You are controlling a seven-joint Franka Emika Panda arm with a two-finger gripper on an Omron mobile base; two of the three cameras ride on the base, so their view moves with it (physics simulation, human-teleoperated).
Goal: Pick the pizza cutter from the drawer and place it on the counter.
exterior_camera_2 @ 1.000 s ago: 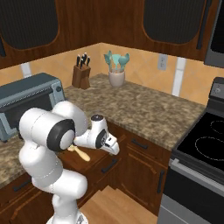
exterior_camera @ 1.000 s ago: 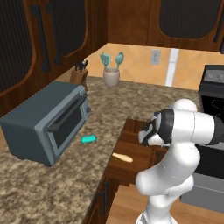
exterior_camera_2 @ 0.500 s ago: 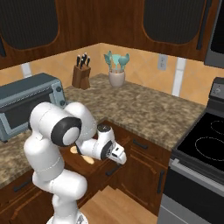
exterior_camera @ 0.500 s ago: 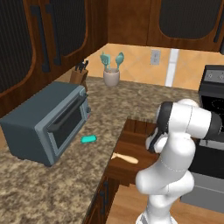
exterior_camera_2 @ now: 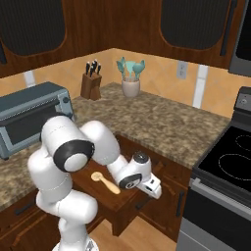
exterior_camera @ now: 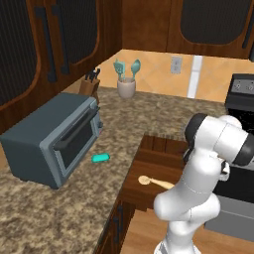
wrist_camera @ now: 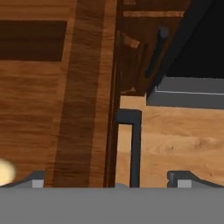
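Observation:
The pale tan pizza cutter (exterior_camera_2: 105, 182) lies flat on the floor of the pulled-out dark wood drawer (exterior_camera_2: 128, 210), disc end toward the counter (exterior_camera_2: 162, 122). In the left base view the pizza cutter (exterior_camera: 155, 182) rests in the drawer (exterior_camera: 149, 161), beside the speckled counter (exterior_camera: 119, 126). My gripper (exterior_camera_2: 153, 189) hangs low over the drawer's front edge, right of the cutter, and holds nothing. In the hand view the gripper (wrist_camera: 111, 181) is open, straddling the drawer's front rim and dark bar handle (wrist_camera: 134, 144). A pale bit of the pizza cutter (wrist_camera: 4, 170) shows at the left edge.
A grey-blue toaster oven (exterior_camera: 49, 141) stands on the counter with a small teal bar (exterior_camera: 100, 158) before it. A crock of teal spatulas (exterior_camera: 126, 82) and a knife block (exterior_camera: 91, 82) stand at the back. The black stove (exterior_camera_2: 230, 157) borders the drawer on the right.
My hand has swung down and outward along with the drawer's front edge as the drawer slid out. The pizza cutter has moved outward with the drawer.

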